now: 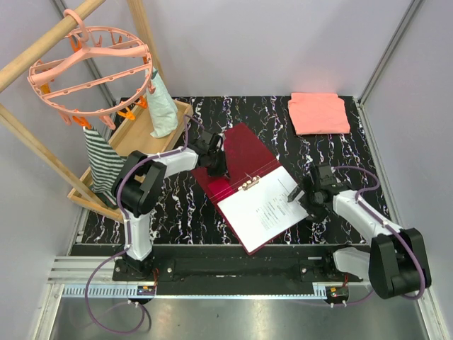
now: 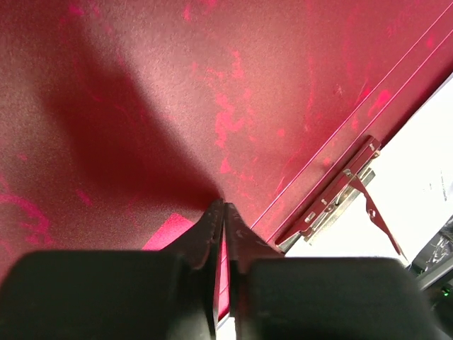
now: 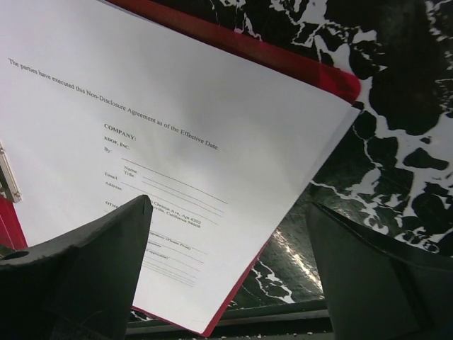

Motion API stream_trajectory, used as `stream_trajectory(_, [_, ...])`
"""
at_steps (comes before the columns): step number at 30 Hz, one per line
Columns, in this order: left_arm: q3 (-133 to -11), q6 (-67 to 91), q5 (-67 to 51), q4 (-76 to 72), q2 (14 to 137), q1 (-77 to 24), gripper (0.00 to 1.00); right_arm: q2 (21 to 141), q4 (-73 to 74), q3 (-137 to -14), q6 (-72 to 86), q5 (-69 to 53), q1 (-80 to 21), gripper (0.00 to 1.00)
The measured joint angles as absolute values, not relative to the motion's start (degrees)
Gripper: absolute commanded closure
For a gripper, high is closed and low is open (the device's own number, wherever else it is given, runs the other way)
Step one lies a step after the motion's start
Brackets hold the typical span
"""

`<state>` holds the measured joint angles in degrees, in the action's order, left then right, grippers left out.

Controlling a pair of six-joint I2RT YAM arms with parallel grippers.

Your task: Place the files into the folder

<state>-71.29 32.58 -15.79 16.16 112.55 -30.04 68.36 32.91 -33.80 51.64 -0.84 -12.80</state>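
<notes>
**Inspector:** Overhead view. State the position.

**Recorder:** The folder (image 1: pixel 241 145) lies open and slanted on the marbled table (image 1: pixel 177 212). The files (image 1: pixel 263 209) rest on its near leaf, just below the metal clip (image 1: pixel 248 183). The left gripper (image 1: pixel 218 168) is over the far leaf, near the spine. The right gripper (image 1: pixel 300 201) is at the right edge of the sheets. A salmon cloth (image 1: pixel 318 113) lies well apart, in the far right corner.

**Inspector:** Left wrist view.

**Recorder:** The red cover fills the view, with the clip and a white sheet at the right. The fingers (image 2: pixel 205 241) are drawn almost together, with a thin red strip of the cover showing between them.

**Inspector:** Right wrist view.

**Recorder:** The jaws stand wide and hold nothing. One finger is over the printed sheet and the other is over the table. The sheet lies on the red leaf, with a red border showing along its edges. I cannot tell whether the finger touches the paper.
</notes>
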Motion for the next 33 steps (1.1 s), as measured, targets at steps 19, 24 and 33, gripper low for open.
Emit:
stream_trajectory(19, [-65.69,30.33,-15.66,20.14,91.74,-26.65,0.40,70.28,29.23,-47.33,38.46,-14.52,-13.26,0.00])
stream_trajectory(24, [-64.25,28.77,-12.80,24.64,90.89,-25.61,0.36,71.92,29.93,-46.04,35.64,-14.74,-15.90,0.00])
stream_trajectory(33, [-47.42,33.69,-11.09,22.57,76.93,-19.79,0.36,80.93,30.70,-50.30,32.01,-14.13,-37.63,0.09])
